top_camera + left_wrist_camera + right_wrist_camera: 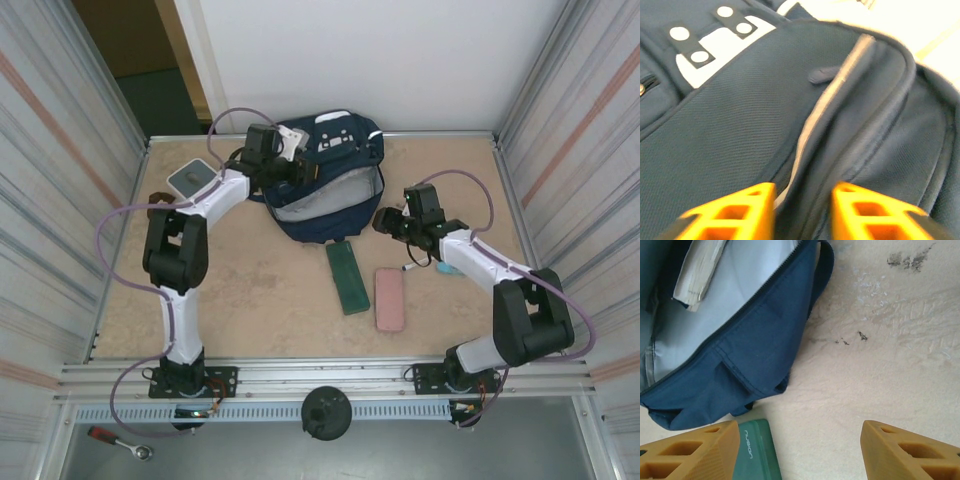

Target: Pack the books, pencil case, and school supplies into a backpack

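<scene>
The navy backpack point(325, 190) lies at the back middle of the table with its mouth unzipped toward me. My left gripper point(283, 172) is at its upper left rim. In the left wrist view the gripper point(804, 187) is open, with the backpack's point(730, 130) pale-lined rim running between its orange fingers. My right gripper point(385, 222) hovers open beside the bag's right side. In the right wrist view the gripper point(800, 427) is over the table beside the open backpack. A book's pale page edge point(700, 270) shows inside the backpack point(755, 345). A green pencil case point(347, 277) point(752, 450) lies in front of the bag.
A pink flat case point(389, 298) lies to the right of the green one. A slim white marker point(412, 268) and a small light-blue item point(448, 268) lie beside the right forearm. A white-and-grey square box point(190, 180) sits at the back left. Ribbed walls enclose the table.
</scene>
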Robot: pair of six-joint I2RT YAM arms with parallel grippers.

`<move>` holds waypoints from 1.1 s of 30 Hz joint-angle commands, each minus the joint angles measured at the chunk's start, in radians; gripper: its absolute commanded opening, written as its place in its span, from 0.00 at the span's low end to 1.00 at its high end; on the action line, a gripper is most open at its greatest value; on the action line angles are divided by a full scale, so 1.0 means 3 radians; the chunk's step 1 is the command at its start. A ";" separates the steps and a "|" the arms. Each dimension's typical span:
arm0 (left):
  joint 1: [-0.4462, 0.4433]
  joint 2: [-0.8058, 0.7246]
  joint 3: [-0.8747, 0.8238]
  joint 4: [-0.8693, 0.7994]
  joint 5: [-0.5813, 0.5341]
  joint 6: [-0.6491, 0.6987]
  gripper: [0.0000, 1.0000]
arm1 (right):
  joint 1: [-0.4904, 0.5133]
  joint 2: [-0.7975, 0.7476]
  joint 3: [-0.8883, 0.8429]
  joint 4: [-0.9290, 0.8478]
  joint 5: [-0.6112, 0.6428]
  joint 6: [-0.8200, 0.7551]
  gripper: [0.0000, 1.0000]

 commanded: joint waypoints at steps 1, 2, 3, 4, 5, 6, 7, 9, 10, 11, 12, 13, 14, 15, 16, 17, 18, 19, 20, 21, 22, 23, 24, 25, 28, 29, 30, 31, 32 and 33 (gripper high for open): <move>0.0156 -0.0442 -0.0295 0.0133 -0.0542 -0.0455 0.46 | -0.0050 0.0109 0.0125 0.0131 -0.0134 0.0112 0.64; 0.0254 -0.0524 -0.0479 0.0211 -0.0605 -0.0736 0.50 | -0.0081 0.0117 0.0111 0.0176 -0.0142 0.0162 0.64; 0.0375 -0.0597 -0.0688 0.0349 -0.0550 -0.1041 0.52 | -0.0106 0.0111 0.0084 0.0244 -0.0149 0.0220 0.64; 0.0487 -0.0642 -0.0885 0.0525 -0.0416 -0.1279 0.54 | -0.0127 0.0102 0.0058 0.0319 -0.0157 0.0262 0.64; 0.0601 -0.0680 -0.1110 0.0739 -0.0296 -0.1562 0.56 | -0.0144 0.0100 0.0029 0.0420 -0.0169 0.0317 0.64; 0.0678 -0.0698 -0.1300 0.0890 -0.0238 -0.1761 0.57 | -0.0157 0.0112 0.0013 0.0514 -0.0174 0.0373 0.65; 0.0720 -0.0700 -0.1406 0.0941 -0.0230 -0.1854 0.58 | -0.0164 0.0150 0.0021 0.0588 -0.0182 0.0415 0.65; 0.0731 -0.0672 -0.1530 0.0874 -0.0277 -0.1847 0.60 | -0.0171 0.0312 0.0101 0.0702 -0.0249 0.0513 0.66; 0.0718 -0.0648 -0.1554 0.0846 -0.0277 -0.1825 0.61 | -0.0167 0.0402 0.0155 0.0743 -0.0274 0.0564 0.66; 0.0698 -0.0627 -0.1592 0.0837 -0.0265 -0.1817 0.62 | -0.0168 0.0508 0.0212 0.0796 -0.0308 0.0623 0.66; 0.0673 -0.0611 -0.1635 0.0852 -0.0250 -0.1821 0.62 | -0.0166 0.0636 0.0267 0.0869 -0.0346 0.0690 0.66; 0.0652 -0.0604 -0.1675 0.0871 -0.0248 -0.1819 0.62 | -0.0169 0.0733 0.0307 0.0936 -0.0377 0.0743 0.66; 0.0622 -0.0593 -0.1711 0.0871 -0.0244 -0.1820 0.62 | -0.0167 0.0842 0.0348 0.1020 -0.0415 0.0808 0.66; 0.0595 -0.0580 -0.1740 0.0883 -0.0230 -0.1818 0.63 | -0.0167 0.0944 0.0390 0.1102 -0.0461 0.0871 0.66; 0.0568 -0.0573 -0.1758 0.0897 -0.0208 -0.1823 0.63 | -0.0166 0.1030 0.0431 0.1167 -0.0502 0.0915 0.66; 0.0536 -0.0563 -0.1791 0.0935 -0.0177 -0.1839 0.63 | -0.0164 0.1124 0.0488 0.1224 -0.0541 0.0946 0.65; 0.0507 -0.0553 -0.1809 0.0977 -0.0146 -0.1855 0.63 | -0.0166 0.1199 0.0543 0.1247 -0.0579 0.0972 0.65; 0.0474 -0.0533 -0.1816 0.1025 -0.0094 -0.1884 0.63 | -0.0166 0.1280 0.0611 0.1250 -0.0606 0.0986 0.65; 0.0437 -0.0506 -0.1820 0.1067 -0.0039 -0.1915 0.62 | -0.0167 0.1337 0.0664 0.1249 -0.0608 0.0982 0.64; 0.0400 -0.0480 -0.1808 0.1098 0.0003 -0.1936 0.62 | -0.0175 0.1378 0.0711 0.1235 -0.0605 0.0975 0.64; 0.0355 -0.0449 -0.1793 0.1107 0.0029 -0.1949 0.62 | -0.0191 0.1418 0.0746 0.1218 -0.0610 0.0974 0.64; 0.0303 -0.0428 -0.1786 0.1115 0.0029 -0.1962 0.62 | -0.0213 0.1446 0.0772 0.1215 -0.0618 0.0974 0.64; 0.0257 -0.0415 -0.1782 0.1118 0.0029 -0.1963 0.62 | -0.0231 0.1463 0.0787 0.1209 -0.0621 0.0979 0.64; 0.0202 -0.0405 -0.1781 0.1120 0.0020 -0.1969 0.61 | -0.0254 0.1483 0.0802 0.1203 -0.0630 0.0975 0.63; 0.0031 -0.0371 -0.1750 0.1177 0.0025 -0.2006 0.60 | -0.0318 0.1535 0.0844 0.1179 -0.0679 0.0956 0.63; -0.0042 -0.0354 -0.1706 0.1177 0.0036 -0.2010 0.60 | -0.0344 0.1561 0.0870 0.1157 -0.0711 0.0941 0.63; -0.0105 -0.0336 -0.1659 0.1163 0.0027 -0.2010 0.60 | -0.0363 0.1586 0.0912 0.1124 -0.0736 0.0920 0.63; -0.0180 -0.0314 -0.1597 0.1145 0.0018 -0.2006 0.60 | -0.0389 0.1614 0.0960 0.1077 -0.0763 0.0892 0.62; -0.0257 -0.0285 -0.1529 0.1132 0.0008 -0.2001 0.60 | -0.0412 0.1646 0.1016 0.1031 -0.0778 0.0856 0.62; -0.0323 -0.0251 -0.1455 0.1117 0.0000 -0.2001 0.59 | -0.0433 0.1681 0.1071 0.0979 -0.0800 0.0826 0.62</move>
